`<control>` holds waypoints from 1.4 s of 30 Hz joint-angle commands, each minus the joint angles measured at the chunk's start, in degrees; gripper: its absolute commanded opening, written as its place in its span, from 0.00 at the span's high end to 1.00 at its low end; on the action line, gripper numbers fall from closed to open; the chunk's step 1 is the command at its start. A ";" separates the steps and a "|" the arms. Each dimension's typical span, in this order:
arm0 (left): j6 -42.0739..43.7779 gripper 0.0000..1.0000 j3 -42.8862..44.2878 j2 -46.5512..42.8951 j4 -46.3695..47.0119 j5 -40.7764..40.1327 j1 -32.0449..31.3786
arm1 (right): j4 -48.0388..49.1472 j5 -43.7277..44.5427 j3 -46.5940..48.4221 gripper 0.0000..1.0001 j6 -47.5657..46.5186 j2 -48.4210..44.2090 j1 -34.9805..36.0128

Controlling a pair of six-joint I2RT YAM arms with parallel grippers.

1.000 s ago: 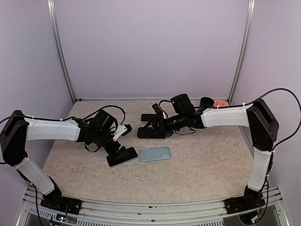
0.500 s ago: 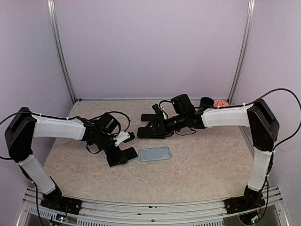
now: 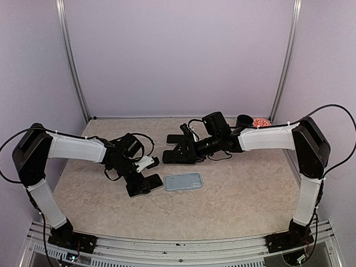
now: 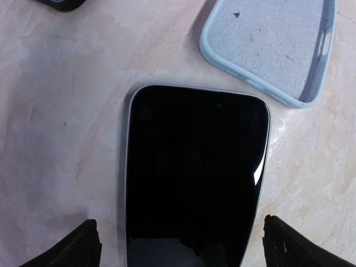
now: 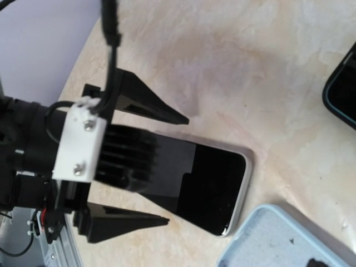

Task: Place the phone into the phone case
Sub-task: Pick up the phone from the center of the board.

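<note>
The phone (image 4: 194, 178) is black with a pale rim and lies screen up on the table; it also shows in the top view (image 3: 146, 184) and the right wrist view (image 5: 217, 186). The light blue phone case (image 3: 183, 181) lies open side up just to its right, apart from it, and shows in the left wrist view (image 4: 272, 50) and the right wrist view (image 5: 278, 239). My left gripper (image 4: 178, 219) is open, its fingers astride the phone's near end, one on each long side. My right gripper (image 3: 171, 154) is open and empty behind the case.
A black cup (image 3: 243, 119) and a red and white object (image 3: 260, 121) stand at the back right. A dark flat object (image 3: 173, 138) lies behind the right gripper. A dark, teal-rimmed edge (image 5: 342, 94) shows at the right of the right wrist view.
My left gripper has moved down and forward over the phone, and its fingers now straddle it. The right arm, phone and case have hardly moved.
</note>
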 commanded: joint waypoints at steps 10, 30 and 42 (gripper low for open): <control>0.92 0.05 2.70 3.66 -0.94 1.57 1.00 | 0.82 -1.02 -1.58 0.01 -0.32 -1.17 -0.47; 0.58 0.14 3.08 6.08 -2.03 0.02 -1.70 | 1.27 -1.85 -2.35 0.01 -0.23 -1.52 -1.46; 0.59 0.28 3.56 6.59 -2.71 -1.07 -2.57 | 1.49 -2.01 -2.59 0.01 0.03 -1.33 -1.75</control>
